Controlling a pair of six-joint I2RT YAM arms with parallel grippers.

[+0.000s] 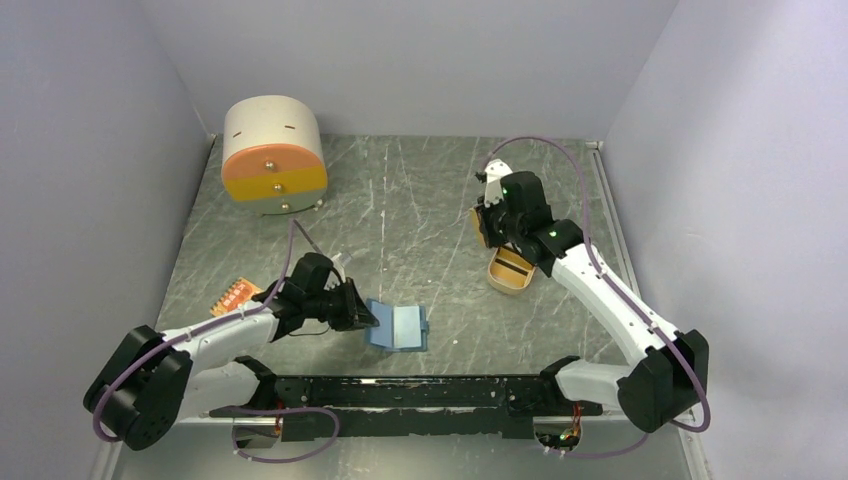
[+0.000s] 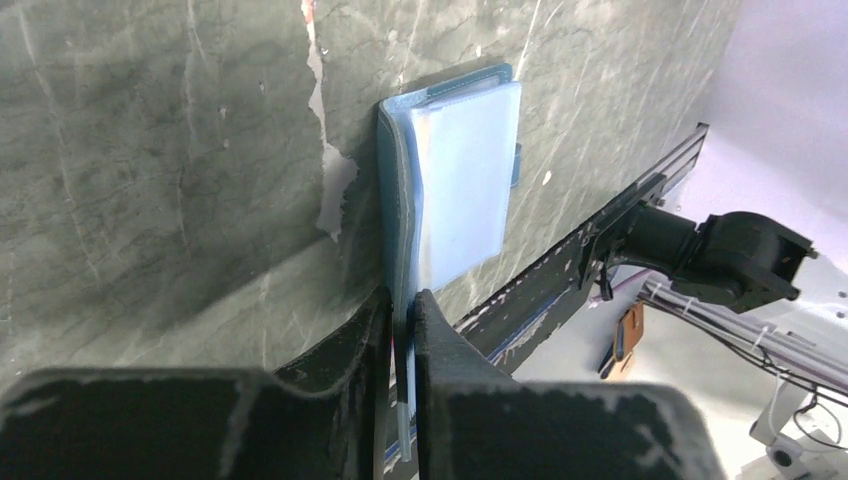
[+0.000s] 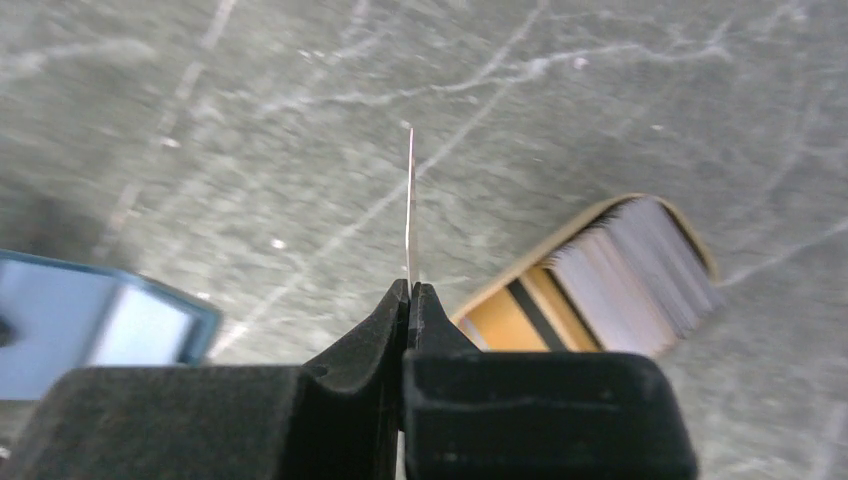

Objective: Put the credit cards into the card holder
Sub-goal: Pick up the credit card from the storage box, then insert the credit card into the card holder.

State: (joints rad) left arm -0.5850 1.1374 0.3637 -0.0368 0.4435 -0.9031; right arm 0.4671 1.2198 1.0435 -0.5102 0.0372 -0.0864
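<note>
The card holder [image 1: 400,326] is a blue wallet lying open near the front middle of the table. My left gripper [image 1: 366,317] is shut on its left flap. In the left wrist view the fingers [image 2: 402,298] pinch the wallet's edge [image 2: 398,230], and its light blue inside [image 2: 462,175] faces right. My right gripper [image 1: 486,222] hangs above the table at the back right, shut on one credit card [image 1: 479,230]. The right wrist view shows that card [image 3: 410,210] edge-on, standing up from the closed jaws [image 3: 409,288]. More credit cards [image 3: 630,265] stand in the tan tray [image 3: 510,280].
The oval tan tray [image 1: 512,273] sits just in front of the right gripper. An orange patterned card [image 1: 236,296] lies on the table by the left arm. A round cabinet with orange and yellow drawers [image 1: 273,158] stands at the back left. Walls close both sides.
</note>
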